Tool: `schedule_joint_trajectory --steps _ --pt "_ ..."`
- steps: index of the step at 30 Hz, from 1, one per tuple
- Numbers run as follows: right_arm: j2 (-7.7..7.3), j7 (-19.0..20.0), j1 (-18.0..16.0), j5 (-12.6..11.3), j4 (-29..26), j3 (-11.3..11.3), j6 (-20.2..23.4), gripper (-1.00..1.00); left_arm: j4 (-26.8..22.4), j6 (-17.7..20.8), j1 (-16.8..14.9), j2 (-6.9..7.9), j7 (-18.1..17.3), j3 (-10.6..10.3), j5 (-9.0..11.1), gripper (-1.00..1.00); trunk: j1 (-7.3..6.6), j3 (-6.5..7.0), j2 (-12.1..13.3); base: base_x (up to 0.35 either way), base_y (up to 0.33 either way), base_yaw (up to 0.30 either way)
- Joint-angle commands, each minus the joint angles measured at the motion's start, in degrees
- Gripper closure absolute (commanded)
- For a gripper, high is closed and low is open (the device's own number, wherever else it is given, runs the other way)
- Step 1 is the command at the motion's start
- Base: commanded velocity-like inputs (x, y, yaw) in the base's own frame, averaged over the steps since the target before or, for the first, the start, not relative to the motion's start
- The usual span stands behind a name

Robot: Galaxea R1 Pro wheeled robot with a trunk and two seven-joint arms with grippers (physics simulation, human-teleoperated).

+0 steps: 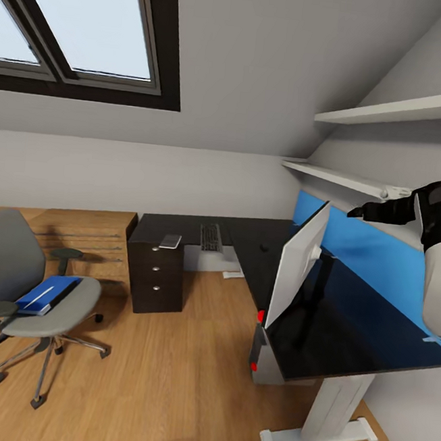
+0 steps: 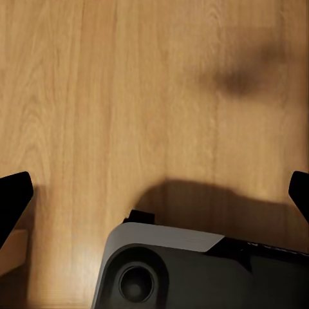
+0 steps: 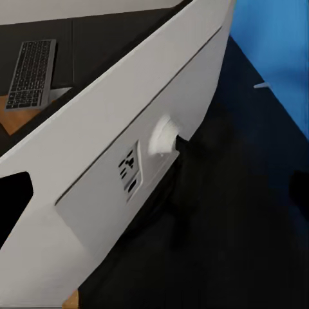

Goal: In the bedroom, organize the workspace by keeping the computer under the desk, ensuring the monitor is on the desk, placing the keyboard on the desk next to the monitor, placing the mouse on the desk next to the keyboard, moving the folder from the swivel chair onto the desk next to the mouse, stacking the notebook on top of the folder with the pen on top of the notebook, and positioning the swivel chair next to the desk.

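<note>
While half-hidden by the monitor (image 1: 299, 263), the computer (image 1: 258, 350); left gripper's jaws open.

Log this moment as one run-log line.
white-backed flat monitor: standing on glossy black desk | black keyboard: on desk | bright blue folder: on grey swivel chair | left pincer: open above wood floor

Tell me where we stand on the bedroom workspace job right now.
Done: the monitor stands on the desk, the keyboard lies on the far wing, and the computer sits beneath the desk edge. In hand: nothing; the right arm reaches over the desk behind the monitor. Left: the folder still lies on the swivel chair, which stands away from the desk; keyboard isn't beside the monitor.
</note>
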Motion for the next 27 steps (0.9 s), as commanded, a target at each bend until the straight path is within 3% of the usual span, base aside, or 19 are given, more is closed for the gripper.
schedule_joint_trajectory --steps 1,11,20,27 --pt "-0.16 0.52 0.19 0.46 0.1 -0.26 0.05 -1.0 -0.1 -0.06 0.01 -0.04 -0.13 0.2 0.29 -1.0 0.0 -0.07 -0.05 -0.045 -0.054 0.0" --pt "-1.07 0.55 4.51 -1.99 0.73 -1.23 -0.9 -1.0 -0.1 -0.06 -0.01 0.05 -0.13 0.46 0.45 -1.0 0.0 -0.07 -0.05 -0.011 -0.014 0.0" --pt "-0.8 0.58 9.55 -3.83 0.72 -1.63 -6.89 -1.0 -0.1 -0.91 0.01 0.21 -0.11 0.55 2.49 -1.0 0.0 -0.07 -0.05 0.0 -0.001 0.0" --pt "-1.06 0.69 13.89 -11.42 0.65 -1.68 -9.24 -1.0 -0.16 -2.2 0.01 0.11 -0.03 0.22 3.04 -1.0 0.0 -0.07 -0.05 0.0 0.0 0.0"
